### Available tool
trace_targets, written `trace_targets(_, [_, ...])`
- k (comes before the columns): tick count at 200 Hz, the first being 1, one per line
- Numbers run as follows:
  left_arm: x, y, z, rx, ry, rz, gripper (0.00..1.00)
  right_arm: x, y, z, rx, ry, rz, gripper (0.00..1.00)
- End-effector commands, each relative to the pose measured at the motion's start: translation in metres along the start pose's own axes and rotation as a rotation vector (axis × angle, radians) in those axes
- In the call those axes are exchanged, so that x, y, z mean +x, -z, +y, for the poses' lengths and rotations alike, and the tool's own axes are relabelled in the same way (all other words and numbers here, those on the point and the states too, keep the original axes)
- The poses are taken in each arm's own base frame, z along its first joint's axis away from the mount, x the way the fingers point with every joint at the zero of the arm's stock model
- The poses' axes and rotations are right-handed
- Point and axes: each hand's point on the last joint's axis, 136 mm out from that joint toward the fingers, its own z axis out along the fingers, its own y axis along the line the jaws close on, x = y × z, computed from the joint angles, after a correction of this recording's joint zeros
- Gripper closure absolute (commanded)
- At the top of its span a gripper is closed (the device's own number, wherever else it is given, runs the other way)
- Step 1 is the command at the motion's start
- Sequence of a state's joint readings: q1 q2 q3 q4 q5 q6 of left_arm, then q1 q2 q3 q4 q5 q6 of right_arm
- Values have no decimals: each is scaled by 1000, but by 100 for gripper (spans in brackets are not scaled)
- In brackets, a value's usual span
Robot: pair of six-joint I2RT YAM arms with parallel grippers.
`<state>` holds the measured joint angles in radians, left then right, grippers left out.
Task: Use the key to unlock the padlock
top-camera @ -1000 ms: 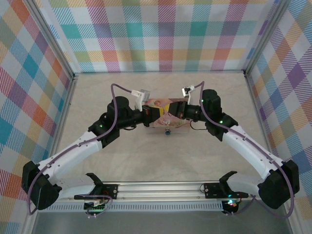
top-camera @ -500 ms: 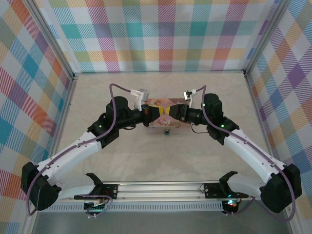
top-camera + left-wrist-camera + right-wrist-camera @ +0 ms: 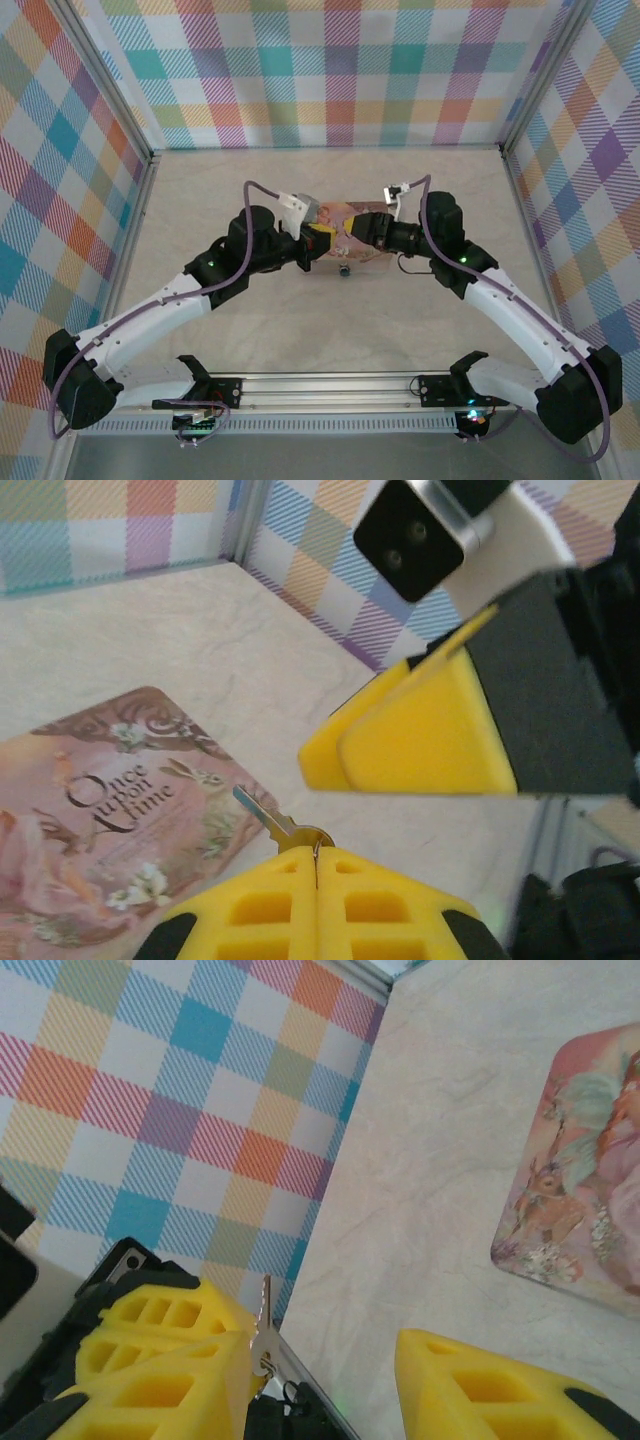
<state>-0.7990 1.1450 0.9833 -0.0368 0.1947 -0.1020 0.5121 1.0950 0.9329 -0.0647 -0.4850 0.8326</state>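
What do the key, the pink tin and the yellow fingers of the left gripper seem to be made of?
The key: metal, dull silver blade, brassy head, slight shine. The pink tin: probably printed sheet metal, satin surface, rounded corner; card is also possible. The fingers of the left gripper: matt yellow plastic, perhaps printed, with square hollow cells.

"Once upon a time" (dark script), on the pink tin [image 3: 100, 850]

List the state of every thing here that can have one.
left gripper: jaws shut on the key
right gripper: jaws open, empty
key: held by its head, blade sticking out
pink tin: lying flat
padlock: by the pink tin's near edge, no key in it; too small to tell if it is locked
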Motion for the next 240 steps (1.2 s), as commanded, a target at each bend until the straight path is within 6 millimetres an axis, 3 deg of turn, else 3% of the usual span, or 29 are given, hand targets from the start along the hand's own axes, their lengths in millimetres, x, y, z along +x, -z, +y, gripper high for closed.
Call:
trace_targets(1, [-11,11,-1,-32,-250,-81,100,-9,3,6,31,37,-1,57])
trace_targets(43, [3,6,1,-28,-471,-91,100,-7,0,10,30,67,53,57])
trace_targets(114, [3,11,-8,-13,-542,-97,100,6,-20,24,-27,91,155,61])
trace_targets(155, [4,15,-9,-13,-533,-100,100,13,-32,22,-27,83,186,63])
trace_targets(240, [3,17,-11,-7,-528,-115,100,20,-39,32,-83,92,205,92])
